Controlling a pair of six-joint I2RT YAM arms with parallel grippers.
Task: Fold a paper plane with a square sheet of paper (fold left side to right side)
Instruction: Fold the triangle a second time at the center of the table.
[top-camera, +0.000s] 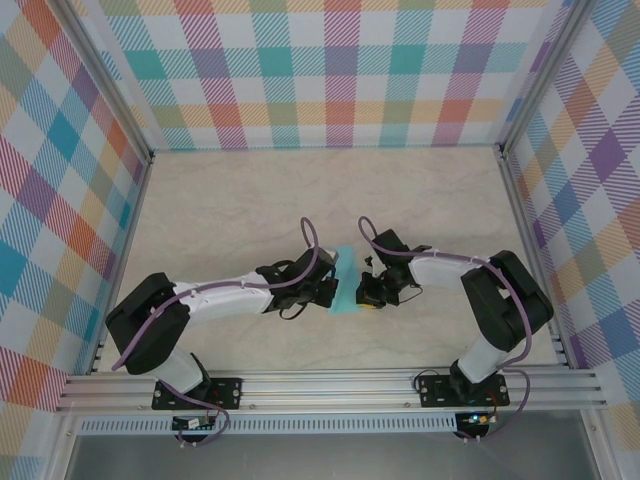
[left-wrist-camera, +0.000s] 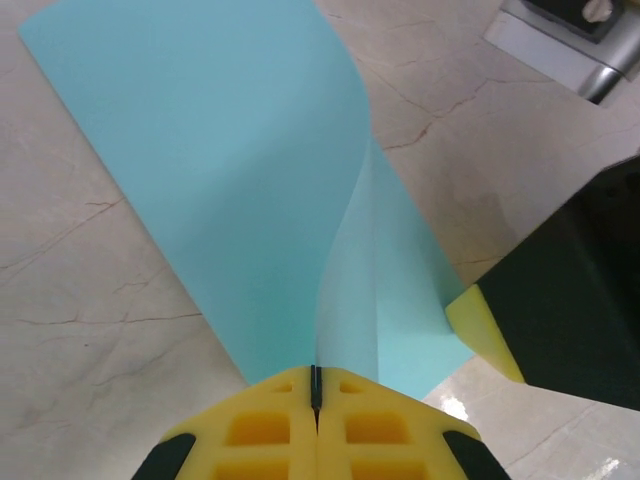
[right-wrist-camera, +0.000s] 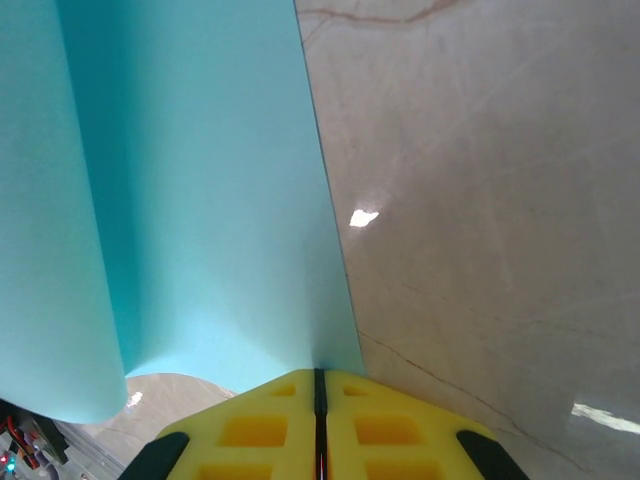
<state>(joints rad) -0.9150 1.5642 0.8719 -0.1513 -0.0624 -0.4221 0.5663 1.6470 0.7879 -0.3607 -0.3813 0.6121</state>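
Turquoise paper sheet (top-camera: 345, 282), curled lengthwise, sits on the pale marble-look table (top-camera: 300, 190), held from both sides. The left gripper (left-wrist-camera: 315, 382) is pinched tight on one edge, the sheet fanning out ahead of it; the right gripper (right-wrist-camera: 320, 378) clamps the opposite edge likewise.

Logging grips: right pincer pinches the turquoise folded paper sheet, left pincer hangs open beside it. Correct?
No. The left wrist view shows the left pincer shut on the turquoise folded paper sheet too; the right pincer does pinch it.
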